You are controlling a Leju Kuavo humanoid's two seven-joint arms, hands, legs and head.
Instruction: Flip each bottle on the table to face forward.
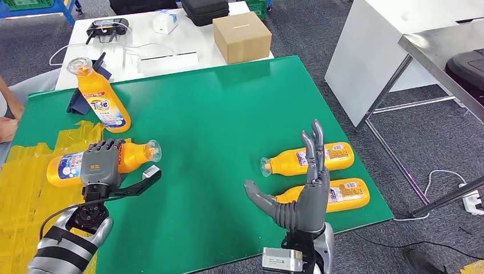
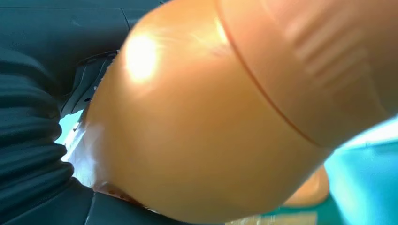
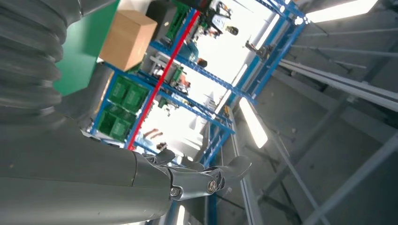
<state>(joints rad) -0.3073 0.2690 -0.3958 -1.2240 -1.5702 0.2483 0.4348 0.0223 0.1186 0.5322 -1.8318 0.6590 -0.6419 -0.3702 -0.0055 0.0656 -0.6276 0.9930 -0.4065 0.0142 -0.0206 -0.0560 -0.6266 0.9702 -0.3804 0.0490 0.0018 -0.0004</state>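
Several orange bottles lie on their sides on the green table (image 1: 217, 114). My left hand (image 1: 101, 165) grips the near-left bottle (image 1: 132, 155), fingers draped over its middle and thumb stretched along its near side. That bottle's orange body (image 2: 211, 122) sits right against the left wrist camera. A Tide bottle (image 1: 103, 97) stands upright at the far left. Two more bottles (image 1: 337, 157) (image 1: 349, 194) lie side by side at the right, caps pointing left. My right hand (image 1: 302, 194) is raised just left of them, fingers straight up and apart, holding nothing; its fingers (image 3: 197, 180) point toward the ceiling.
A cardboard box (image 1: 241, 36) and small devices stand on the white table (image 1: 171, 45) behind. Yellow tape (image 1: 23, 194) covers the table's near-left corner. A person's arm (image 1: 7, 114) is at the left edge. A metal-legged table (image 1: 399, 51) stands to the right, with cables (image 1: 451, 188) on the floor.
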